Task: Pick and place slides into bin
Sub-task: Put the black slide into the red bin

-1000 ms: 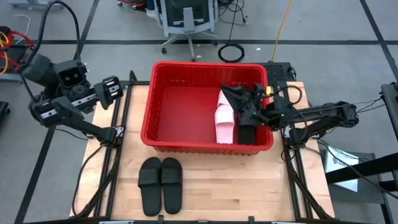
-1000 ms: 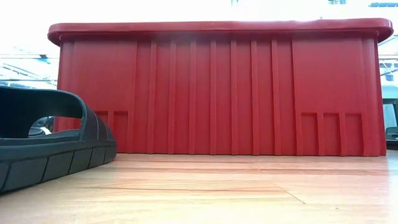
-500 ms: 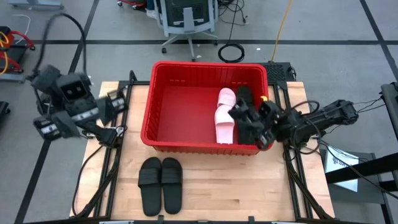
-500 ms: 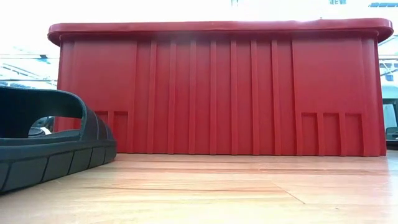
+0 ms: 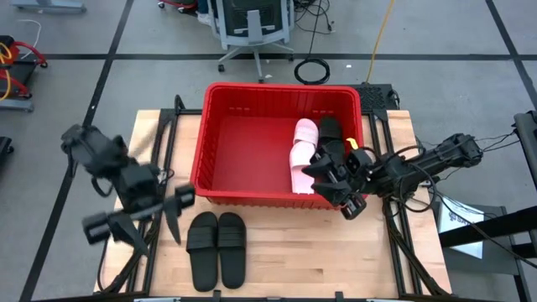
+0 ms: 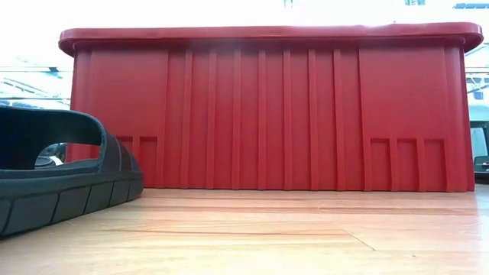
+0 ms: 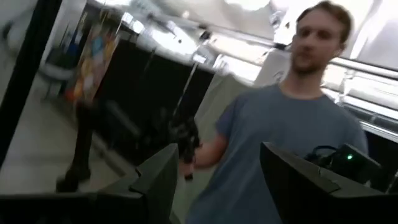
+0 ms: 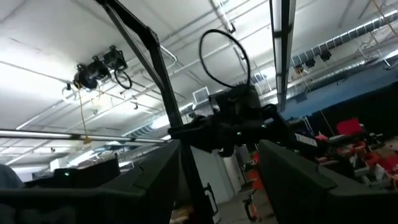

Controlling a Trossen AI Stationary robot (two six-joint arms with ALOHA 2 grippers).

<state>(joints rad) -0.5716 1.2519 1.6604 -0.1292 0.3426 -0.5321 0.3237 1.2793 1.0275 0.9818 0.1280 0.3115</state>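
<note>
The red bin [image 5: 252, 151] stands at the table's middle and fills the low view [image 6: 267, 107]. Inside, at its right end, lie two pale pink slides [image 5: 302, 155] and a black slide [image 5: 330, 132], resting on the bin's floor. Two black slides [image 5: 216, 249] lie side by side, soles down, on the table near the bin's near left corner; one shows in the low view [image 6: 53, 176]. My left gripper [image 5: 155, 220] is open and blurred, left of that pair. My right gripper [image 5: 329, 189] is open and empty over the bin's near right corner.
The wooden table [image 5: 336, 260] has bare room in front of the bin at the right. A person [image 7: 292, 137] stands in the room beyond the table in the left wrist view. An office chair [image 5: 252, 25] and cables lie on the floor behind the table.
My left arm has swung fast from the table's far left corner toward the near edge, coming down beside the pair of black slides and turning about. My right gripper has drawn back from over the bin's far right part toward its near right corner.
</note>
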